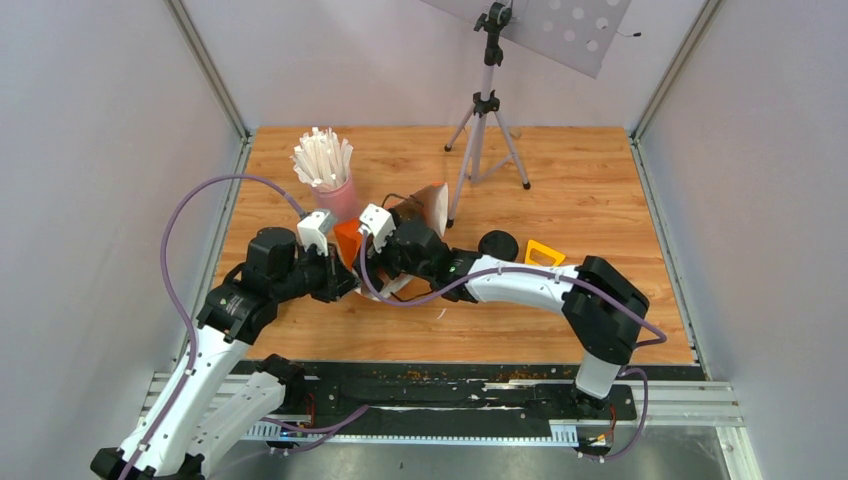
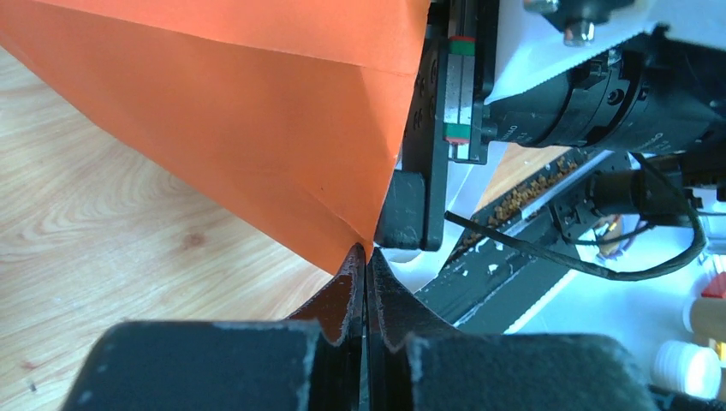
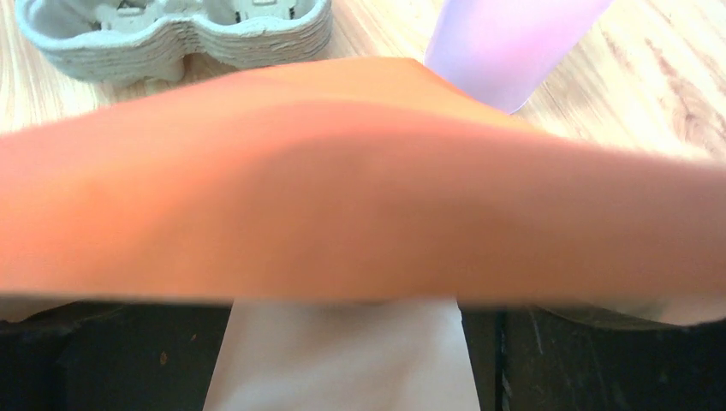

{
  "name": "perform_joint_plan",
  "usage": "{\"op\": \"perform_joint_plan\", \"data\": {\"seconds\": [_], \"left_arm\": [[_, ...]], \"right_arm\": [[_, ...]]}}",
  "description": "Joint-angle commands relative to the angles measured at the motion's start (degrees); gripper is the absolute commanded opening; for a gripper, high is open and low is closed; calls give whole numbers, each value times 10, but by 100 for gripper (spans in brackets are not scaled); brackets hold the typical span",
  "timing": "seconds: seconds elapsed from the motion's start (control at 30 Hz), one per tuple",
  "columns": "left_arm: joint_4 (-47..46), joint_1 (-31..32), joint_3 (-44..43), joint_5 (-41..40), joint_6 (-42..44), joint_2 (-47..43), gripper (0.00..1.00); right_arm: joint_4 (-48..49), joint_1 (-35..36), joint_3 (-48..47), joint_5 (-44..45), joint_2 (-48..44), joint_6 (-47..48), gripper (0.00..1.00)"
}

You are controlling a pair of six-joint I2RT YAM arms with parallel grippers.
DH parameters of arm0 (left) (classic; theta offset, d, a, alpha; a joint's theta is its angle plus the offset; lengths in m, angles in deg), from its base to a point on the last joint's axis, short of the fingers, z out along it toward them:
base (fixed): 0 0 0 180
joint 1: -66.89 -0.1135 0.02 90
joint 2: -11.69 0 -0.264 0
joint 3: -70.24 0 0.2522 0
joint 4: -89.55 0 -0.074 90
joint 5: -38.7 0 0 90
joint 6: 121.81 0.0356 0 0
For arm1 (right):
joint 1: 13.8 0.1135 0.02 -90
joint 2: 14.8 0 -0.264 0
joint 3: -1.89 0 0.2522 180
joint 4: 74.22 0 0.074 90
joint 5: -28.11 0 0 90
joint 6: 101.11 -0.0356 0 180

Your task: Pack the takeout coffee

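Now my left jaws pinch the bag's corner to anchor it, while my right jaws, at its one o'clock, stand wide, likely to spread its mouth.

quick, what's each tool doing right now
left tool: closed, pinching the orange paper
right tool: open, jaws wide apart

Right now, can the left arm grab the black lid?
Probably not. The left tool is pinched shut on the orange paper, and the right arm lies between it and the black lid.
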Motion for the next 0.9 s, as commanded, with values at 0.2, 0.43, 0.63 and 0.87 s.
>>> {"op": "perform_joint_plan", "data": {"seconds": [0.2, 0.43, 0.63, 0.87], "left_arm": [[-12, 2, -15, 23, 2, -5, 3], [4, 2, -21, 22, 18, 0, 3], [7, 2, -21, 21, 26, 5, 4], [39, 2, -60, -23, 22, 32, 15]], "right_arm": [[17, -3, -45, 58, 54, -168, 100], [47, -4, -17, 31, 36, -174, 99], [26, -9, -24, 33, 50, -163, 96], [-3, -8, -15, 29, 42, -119, 94]]}}
